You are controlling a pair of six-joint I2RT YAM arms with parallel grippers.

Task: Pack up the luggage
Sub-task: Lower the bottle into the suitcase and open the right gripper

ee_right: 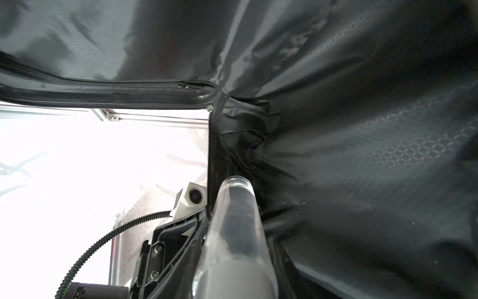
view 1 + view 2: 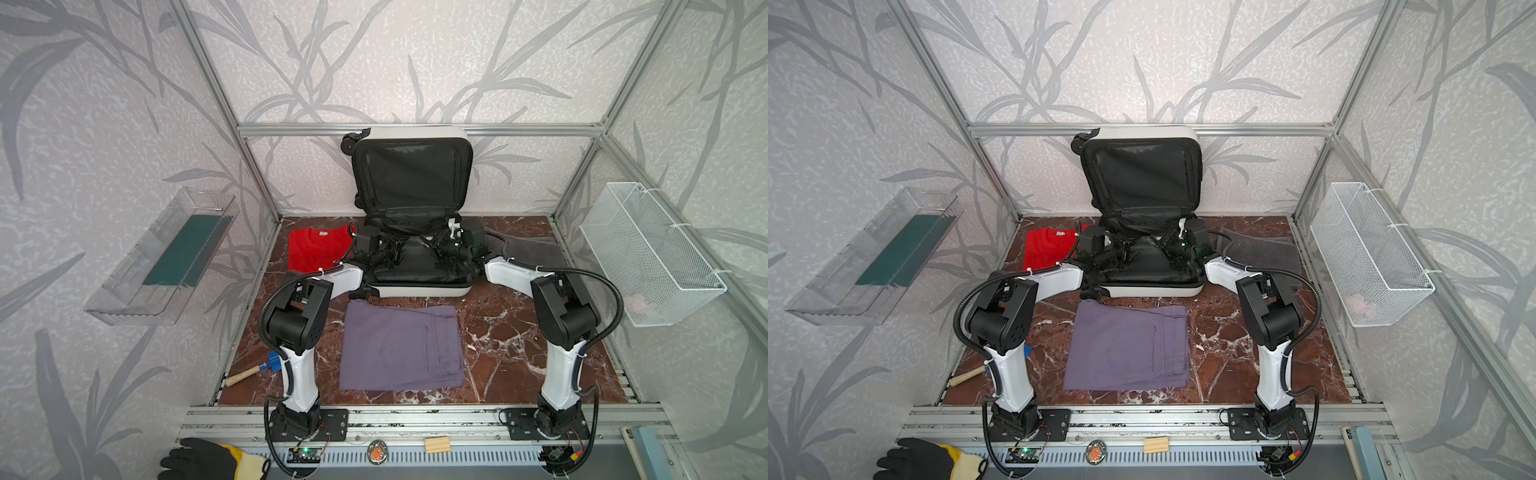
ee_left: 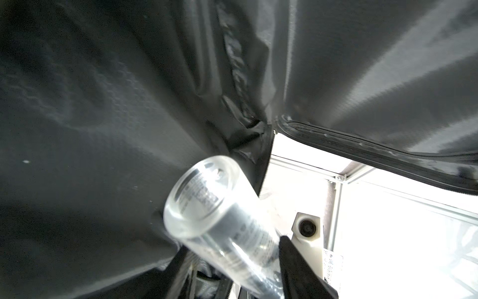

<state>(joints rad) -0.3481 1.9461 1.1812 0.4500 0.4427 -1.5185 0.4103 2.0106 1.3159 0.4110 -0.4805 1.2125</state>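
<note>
A red-brown marbled table (image 2: 498,345) carries the open luggage (image 2: 419,286) at 12 o'clock, a red shirt (image 2: 316,249) at 10, a grey cloth (image 2: 528,247) at 2, folded purple trousers (image 2: 399,345) at 6, and a wooden-handled tool (image 2: 253,370) at 8.

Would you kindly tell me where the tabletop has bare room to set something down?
Bare marble lies between the purple trousers and the right arm. The back is crowded: red shirt, luggage and grey towel. The front-left corner holds a wooden-handled tool.

Both top views overlook the luggage (image 2: 411,178) from high in front; wrist cameras sit close inside, sharing its lining (image 3: 103,116).
</note>
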